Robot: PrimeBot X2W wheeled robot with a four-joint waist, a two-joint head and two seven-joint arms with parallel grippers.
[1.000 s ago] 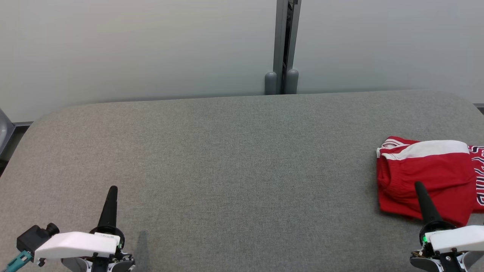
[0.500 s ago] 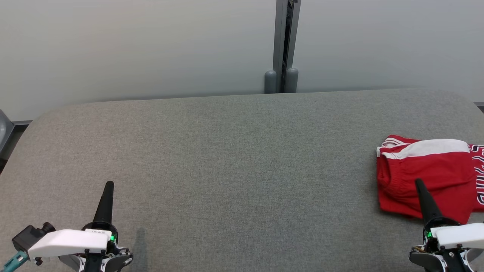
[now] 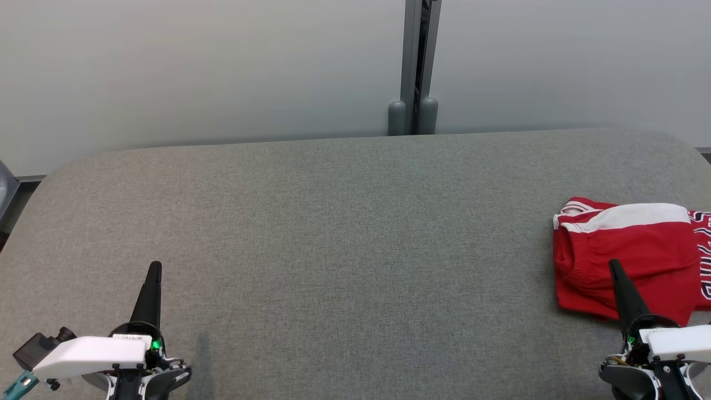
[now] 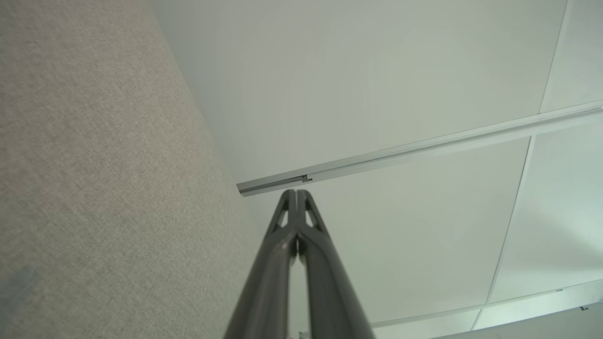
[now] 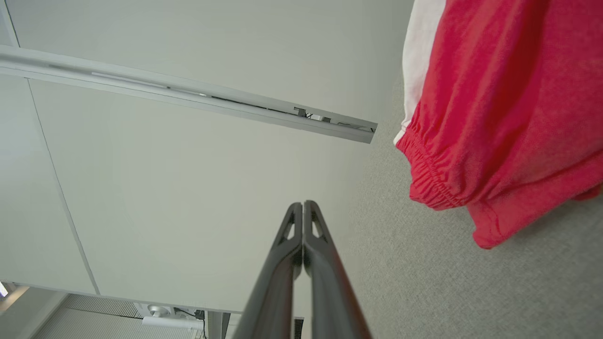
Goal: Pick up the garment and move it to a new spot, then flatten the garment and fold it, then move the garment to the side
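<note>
Pale wall panels (image 3: 194, 66) back a wide grey bench (image 3: 333, 222). The red garment (image 3: 627, 250), white band showing, lies by its right edge and looks folded. The left gripper (image 3: 154, 269) and right gripper (image 3: 614, 265) have their jaws pressed together, holding nothing. The right tip sits close beside the cloth. Any retreat should go straight back so it doesn't snag the fold.
</note>
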